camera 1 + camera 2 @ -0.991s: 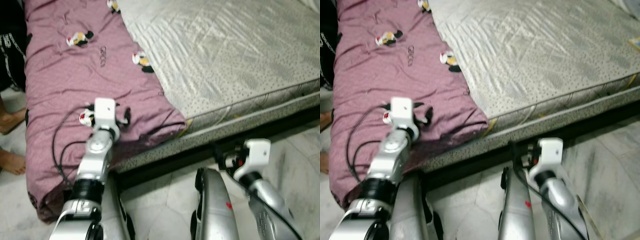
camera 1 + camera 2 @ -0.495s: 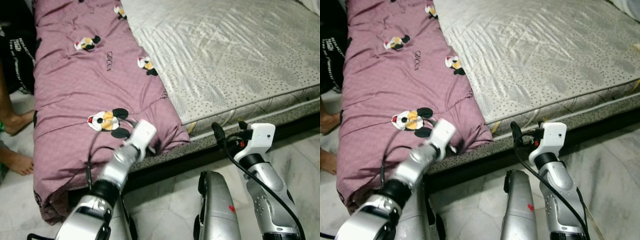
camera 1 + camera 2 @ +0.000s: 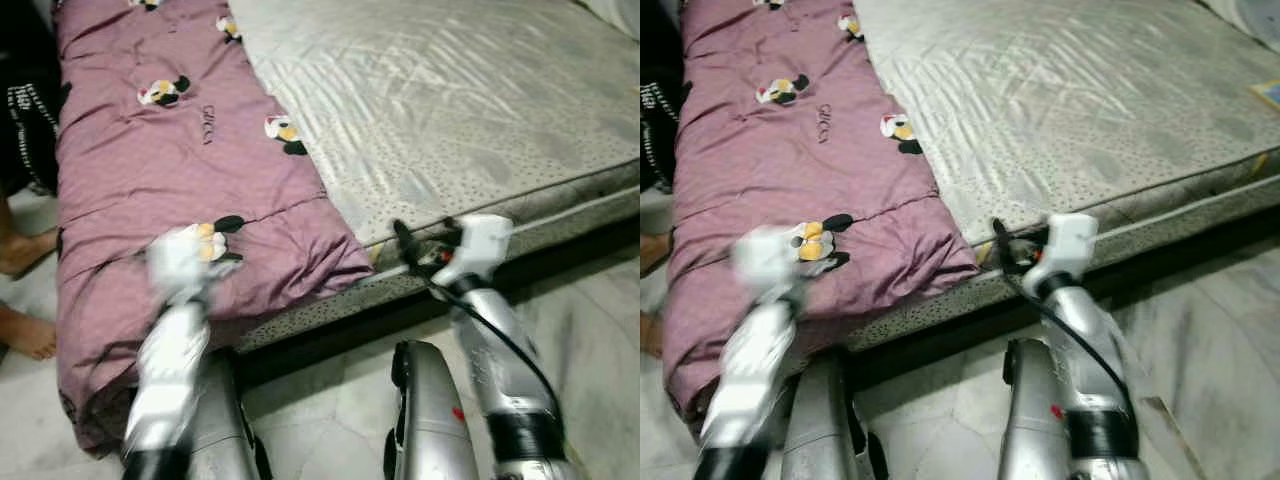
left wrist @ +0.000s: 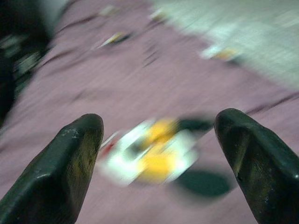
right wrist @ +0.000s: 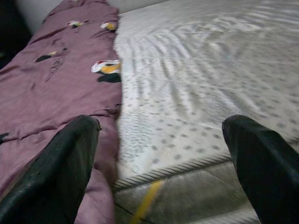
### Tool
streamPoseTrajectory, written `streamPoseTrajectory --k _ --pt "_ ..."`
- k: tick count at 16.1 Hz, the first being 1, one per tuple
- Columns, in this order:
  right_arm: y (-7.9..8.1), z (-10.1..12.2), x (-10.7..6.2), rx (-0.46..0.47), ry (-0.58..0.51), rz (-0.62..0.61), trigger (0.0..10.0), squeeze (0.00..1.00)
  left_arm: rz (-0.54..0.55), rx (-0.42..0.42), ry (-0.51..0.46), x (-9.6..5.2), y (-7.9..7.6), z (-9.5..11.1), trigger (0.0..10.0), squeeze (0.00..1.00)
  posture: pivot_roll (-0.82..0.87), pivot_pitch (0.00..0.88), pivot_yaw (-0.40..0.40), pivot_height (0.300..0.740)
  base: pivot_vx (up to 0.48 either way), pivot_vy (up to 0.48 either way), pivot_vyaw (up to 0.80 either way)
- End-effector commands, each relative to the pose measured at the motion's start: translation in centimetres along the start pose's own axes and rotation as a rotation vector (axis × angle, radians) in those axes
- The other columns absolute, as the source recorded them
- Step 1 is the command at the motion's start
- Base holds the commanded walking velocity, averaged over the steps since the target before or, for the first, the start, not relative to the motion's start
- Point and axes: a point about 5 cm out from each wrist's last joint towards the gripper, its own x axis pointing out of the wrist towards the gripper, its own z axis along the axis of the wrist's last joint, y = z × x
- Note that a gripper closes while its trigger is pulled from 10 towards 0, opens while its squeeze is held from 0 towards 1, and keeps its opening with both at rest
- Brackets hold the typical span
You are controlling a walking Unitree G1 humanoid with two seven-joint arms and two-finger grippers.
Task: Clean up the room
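Evidently, the purple blanket (image 3: 170,190) is laid folded along the robot's left side of the bed (image 3: 480,100), its near end draped over the mattress edge toward the floor (image 3: 330,400). The left gripper (image 4: 159,154) is held just above the blanket's cartoon print (image 4: 154,156), fingers spread wide apart with nothing between them. The right gripper (image 5: 163,158) is raised at the mattress edge beside the blanket's corner, its fingers likewise parted and empty.

If the blanket is to be gripped, only a thin top layer may be pinched, so that the folds are pulled open rather than lifted together. The hanging end could be dragged onto the floor, since much of its weight is already past the edge. A person's bare feet (image 3: 25,295) are seen close beside the blanket and could be brushed by a wide sweep.

The left arm is badly blurred in the head views, so its exact position is hard to judge. The blanket's far end is cut off.
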Motion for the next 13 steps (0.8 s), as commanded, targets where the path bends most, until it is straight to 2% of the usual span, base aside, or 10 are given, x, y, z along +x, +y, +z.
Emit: streamPoseTrajectory --k 1,2,3,5,6,8,10,12,13 --pt "0.5 -0.3 0.3 -0.026 0.003 0.021 10.0 0.00 0.056 0.011 0.012 -0.4 1.1 -0.1 10.0 0.00 0.06 0.090 0.033 0.521 0.000 0.000 0.56" --pt "0.9 -0.3 0.8 -0.011 -0.001 0.023 10.0 0.00 0.103 -0.019 0.055 -1.5 2.1 -0.9 10.0 0.00 0.09 0.094 0.025 0.521 0.000 0.000 0.80" --pt "1.3 -0.4 1.3 0.011 -0.003 0.021 10.0 0.00 0.123 -0.009 0.075 -2.4 2.5 -1.1 10.0 0.00 0.09 0.098 0.020 0.521 0.000 0.000 0.64" --pt "1.7 -0.6 1.9 0.009 -0.003 0.026 10.0 0.00 0.125 0.005 0.066 -2.5 2.4 -0.2 10.0 0.00 0.10 0.114 0.012 0.521 0.000 0.000 0.50" --pt "2.1 -1.0 2.2 0.041 0.020 0.024 10.0 0.00 0.118 0.011 0.042 -2.2 2.2 0.7 10.0 0.00 0.10 0.119 0.010 0.521 0.000 0.000 0.00" --pt "2.6 -3.5 3.0 0.040 0.199 -0.009 10.0 0.00 0.094 0.008 0.044 -2.2 1.8 0.8 10.0 0.00 0.09 0.125 0.025 0.521 0.000 0.000 0.00" --pt "3.8 -5.7 3.3 -0.026 0.356 0.029 10.0 0.00 0.079 0.009 0.072 -2.4 1.6 0.4 10.0 0.00 0.09 0.120 0.034 0.521 0.000 0.000 0.00" --pt "4.5 -8.8 2.1 0.064 0.571 0.030 10.0 0.00 0.058 0.006 0.073 -2.2 1.0 0.8 10.0 0.00 0.11 0.114 0.028 0.521 0.000 0.000 0.00" --pt "4.3 -9.2 1.8 0.079 0.604 0.020 10.0 0.00 0.058 0.006 0.073 -2.1 1.0 0.9 10.0 0.00 0.11 0.114 0.028 0.521 0.000 0.000 0.00"
